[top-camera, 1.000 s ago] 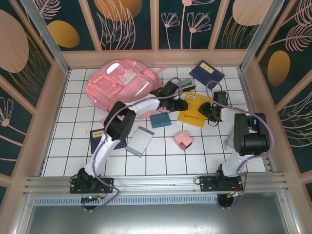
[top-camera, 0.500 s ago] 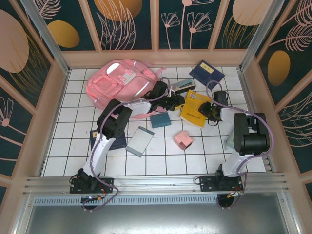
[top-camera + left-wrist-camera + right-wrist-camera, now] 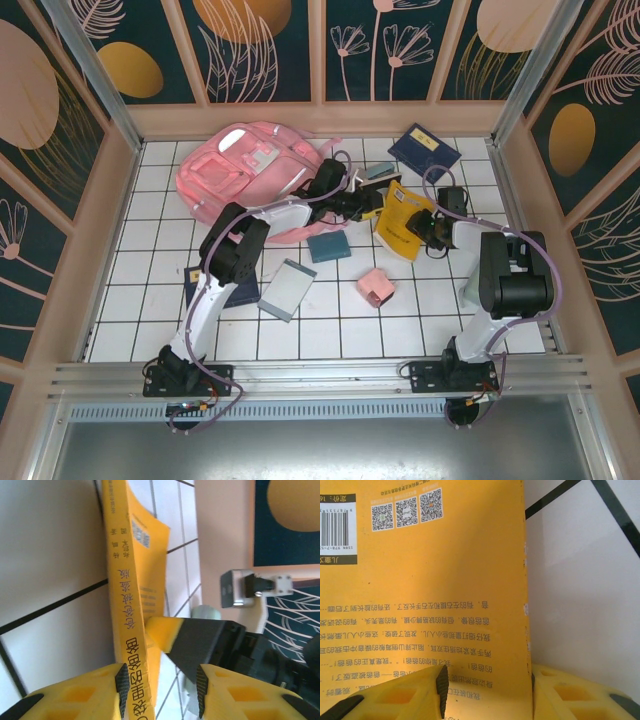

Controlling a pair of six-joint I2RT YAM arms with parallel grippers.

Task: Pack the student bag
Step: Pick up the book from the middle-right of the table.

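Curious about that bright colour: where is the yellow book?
In the top view the yellow book is right of centre, between the left hand and right hand, right of the pink backpack.

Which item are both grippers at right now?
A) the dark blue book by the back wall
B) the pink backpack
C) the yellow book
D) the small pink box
C: the yellow book has its spine standing between the fingers of the left gripper, and its back cover spans the gap between the fingers of the right gripper.
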